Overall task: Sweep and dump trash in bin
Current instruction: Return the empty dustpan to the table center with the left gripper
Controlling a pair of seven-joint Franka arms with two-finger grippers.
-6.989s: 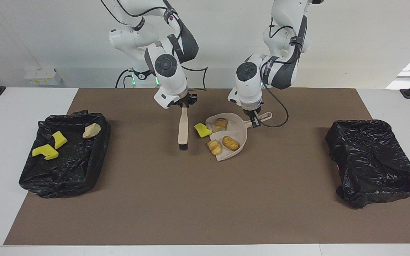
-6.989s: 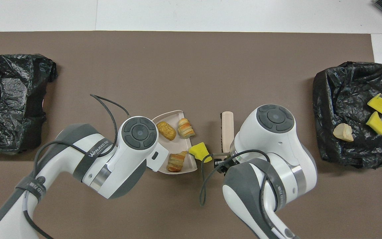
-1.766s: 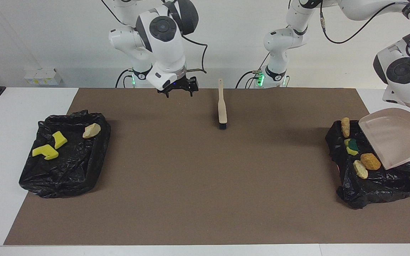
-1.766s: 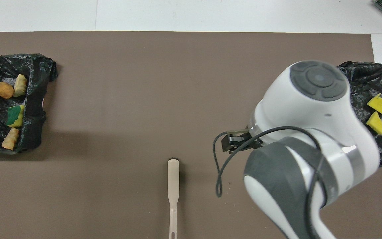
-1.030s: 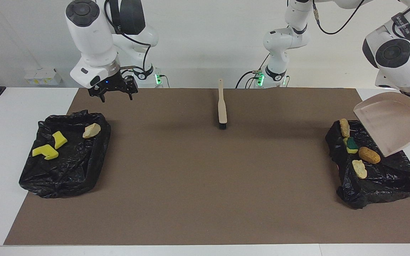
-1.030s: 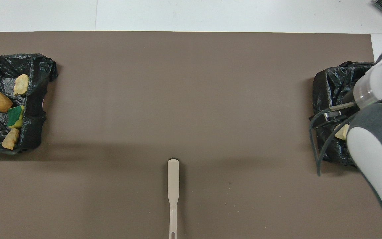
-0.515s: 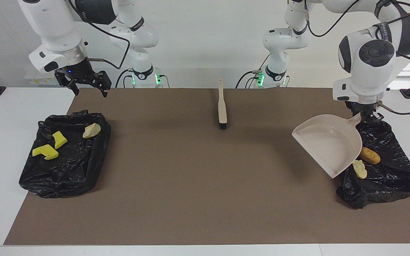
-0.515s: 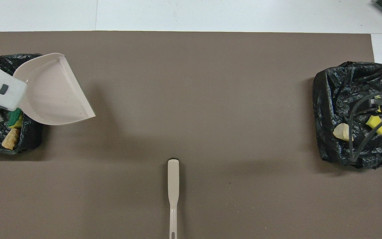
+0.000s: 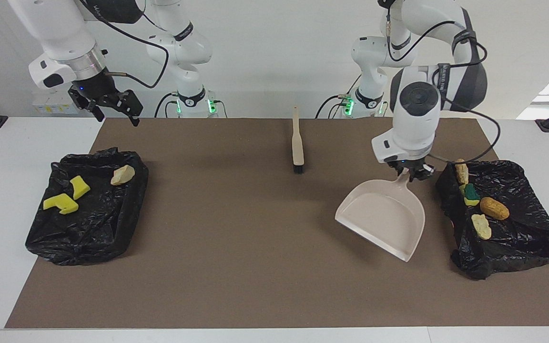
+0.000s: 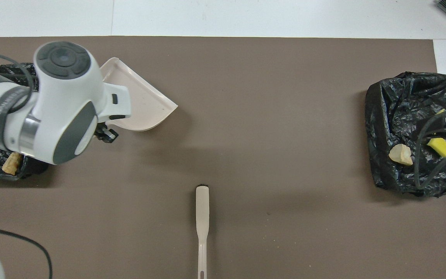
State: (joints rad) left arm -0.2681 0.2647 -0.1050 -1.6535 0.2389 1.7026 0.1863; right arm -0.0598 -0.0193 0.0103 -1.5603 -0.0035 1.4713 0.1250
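White arms [image 9: 417, 109] (grey joints), black cables, green base lights.

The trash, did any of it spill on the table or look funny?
Nothing spilled. Four pieces sit in the black-lined bin at the left arm's end, three in the other bin. The dustpan is empty.

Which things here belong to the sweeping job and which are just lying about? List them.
Job: dustpan, brush, trash pieces, bin at the left arm's end, bin at the right arm's end.
Lying about: brown mat, white box.
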